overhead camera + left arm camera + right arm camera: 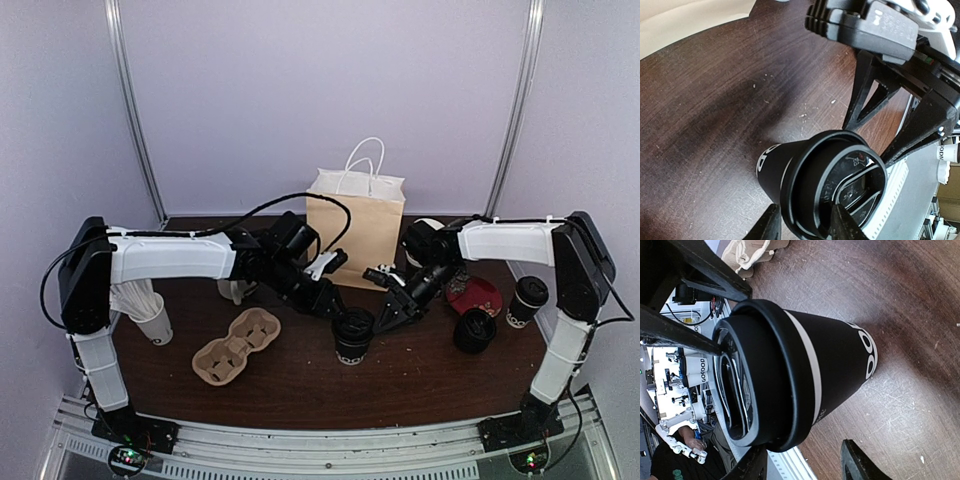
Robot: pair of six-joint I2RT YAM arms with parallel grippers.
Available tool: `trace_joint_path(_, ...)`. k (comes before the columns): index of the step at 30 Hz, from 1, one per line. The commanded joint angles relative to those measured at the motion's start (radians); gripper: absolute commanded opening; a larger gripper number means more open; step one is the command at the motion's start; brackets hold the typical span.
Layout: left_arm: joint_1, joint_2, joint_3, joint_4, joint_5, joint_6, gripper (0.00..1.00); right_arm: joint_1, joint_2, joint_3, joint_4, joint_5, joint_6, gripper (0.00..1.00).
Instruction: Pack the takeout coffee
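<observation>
Centre of the table (300,390), toward the near edge: one black takeout cup (352,338) stands upright on the dark wood, black lid (755,375) on top, white lettering on its side. Both arms converge on it from opposite sides. Left gripper (805,216) comes in high at the rim. Its fingers (767,225) straddle the lid's edge, one outside and one over the lid top, close against the plastic; whether they have clamped I cannot tell. Right gripper (801,449) sits about as high, jaws apart to either side of the lid's rim. Bare wood shows between one finger and the cup, so it is not gripping. Reading: one arm seats or steadies the lid while the other opens at the rim, letting go, likely so the cup can be lifted without popping the lid or tipping. Pulp cup carrier (237,345) lies near the cup on its left, wells up and empty, probably the next stop. Brown paper bag (355,225) stands behind, handles up, presumably the final destination. Second black cup (527,300), apparently lidded, stands at the far right, well apart, with neither gripper near it. Risk: two grippers crowding one light cup could shove it sideways.
</observation>
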Motion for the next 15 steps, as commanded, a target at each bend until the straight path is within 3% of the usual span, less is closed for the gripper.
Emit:
trace_joint_path(1, 0.009, 0.033, -0.023, -0.048, -0.029, 0.005, 0.36, -0.010, 0.057, 0.026, -0.014, 0.242, -0.015, 0.52)
trace_joint_path(7, 0.009, -0.020, 0.029, -0.007, -0.015, 0.058, 0.49, -0.017, -0.020, 0.122, -0.075, 0.033, -0.097, 0.62)
trace_joint_path(15, 0.010, -0.071, 0.171, -0.039, -0.061, 0.138, 0.63, -0.026, -0.128, 0.231, -0.203, 0.000, -0.217, 0.75)
